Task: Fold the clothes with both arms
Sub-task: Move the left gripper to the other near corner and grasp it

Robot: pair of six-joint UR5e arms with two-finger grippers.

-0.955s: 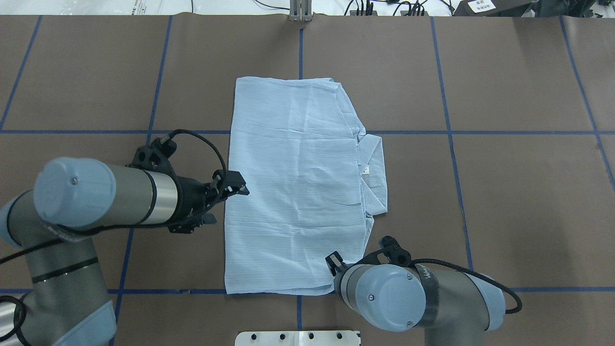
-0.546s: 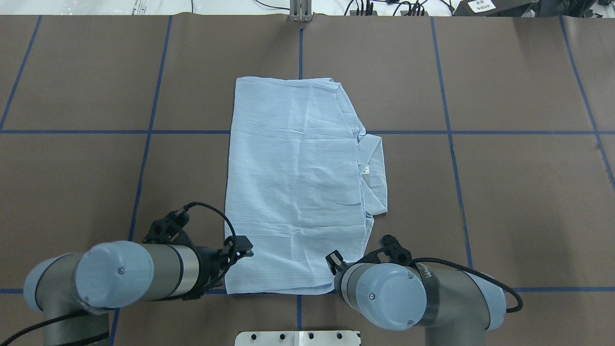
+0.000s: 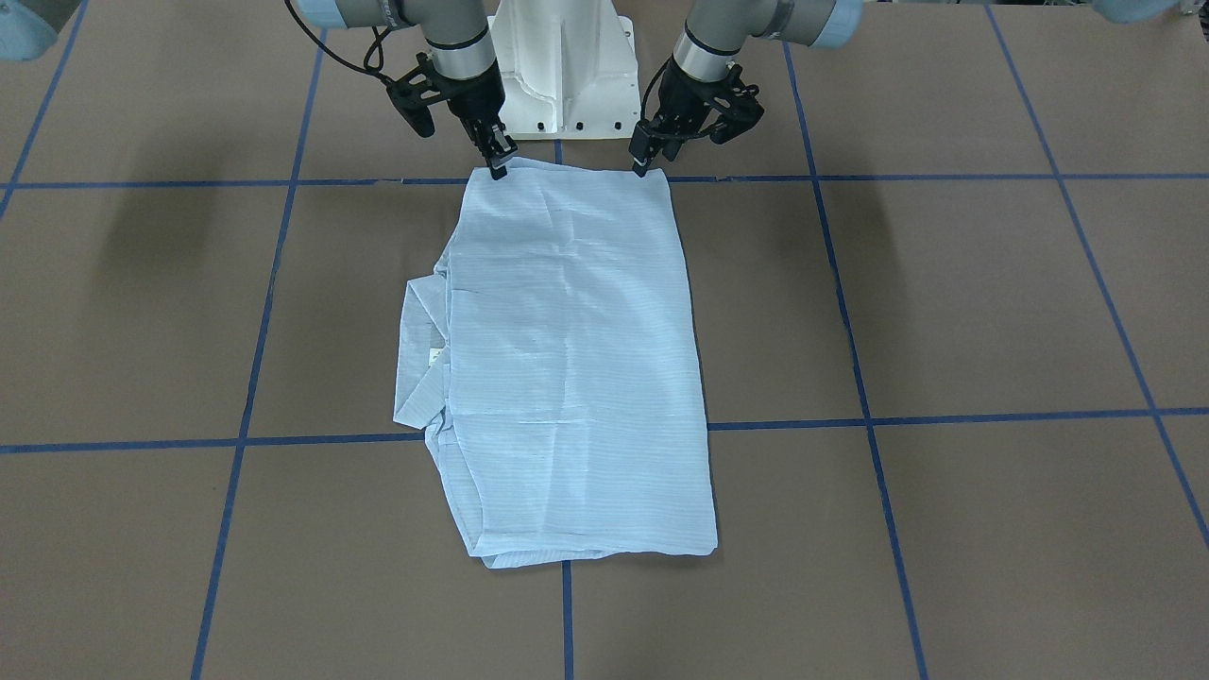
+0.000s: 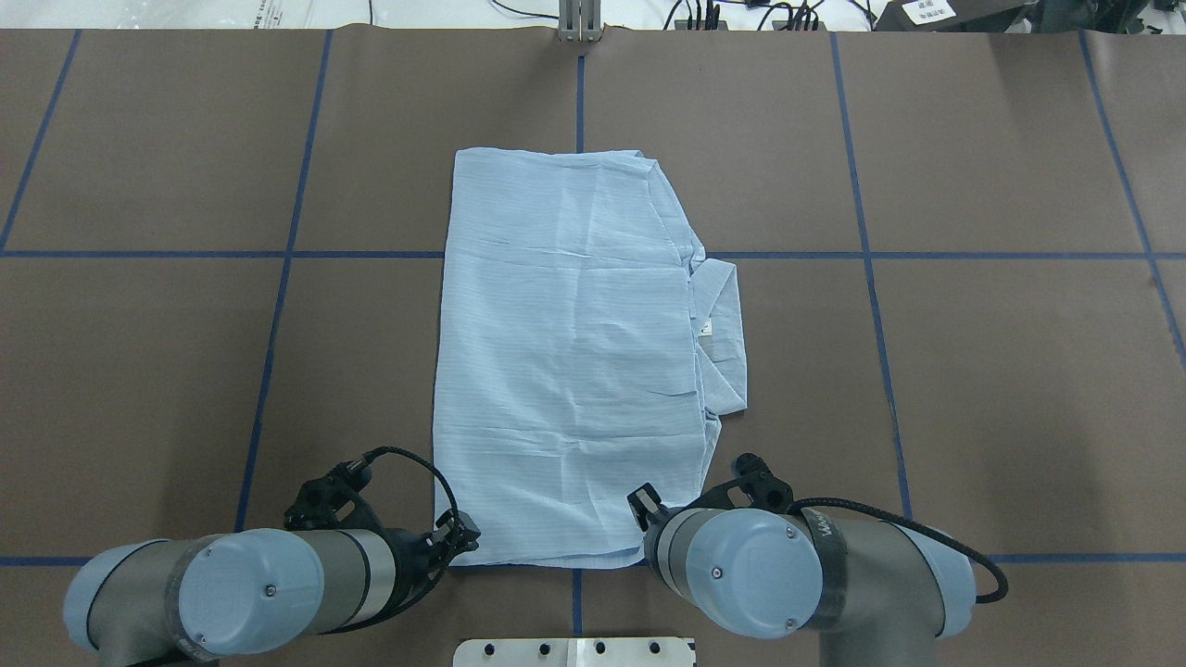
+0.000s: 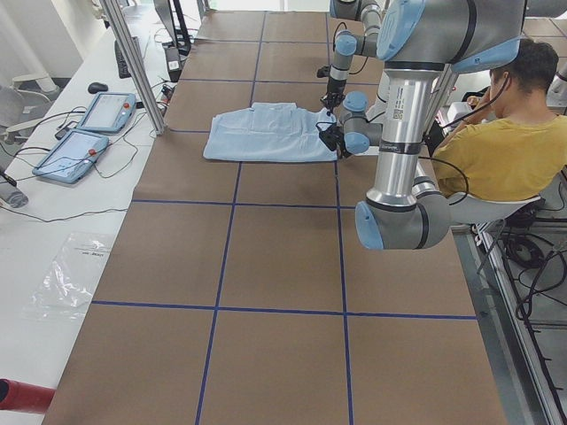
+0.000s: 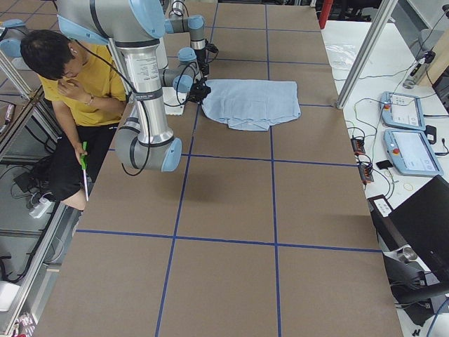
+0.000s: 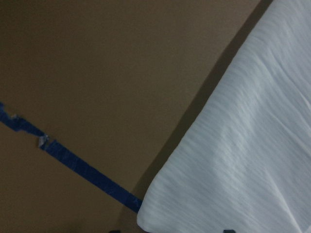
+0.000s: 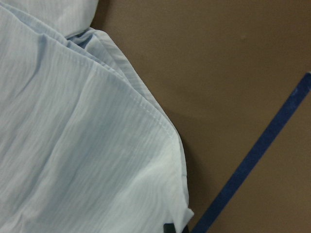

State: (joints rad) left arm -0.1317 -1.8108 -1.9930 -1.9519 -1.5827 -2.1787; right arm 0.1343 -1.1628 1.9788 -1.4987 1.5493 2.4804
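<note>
The folded shirt (image 4: pixel 565 352) lies flat mid-bench (image 4: pixel 1019 389), collar (image 4: pixel 723 324) toward the robot's right. The left jaws stand open at its near left corner. The right jaws sit at the near right corner; they are shut. A person (image 5: pixel 509 150) sits behind the base (image 3: pixel 564 76).

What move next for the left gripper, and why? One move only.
Probably ease the left gripper down and grip the shirt corner under it: the corner lies flat at its fingertips, and the right gripper sits at the other near corner, so both could lift together.
</note>
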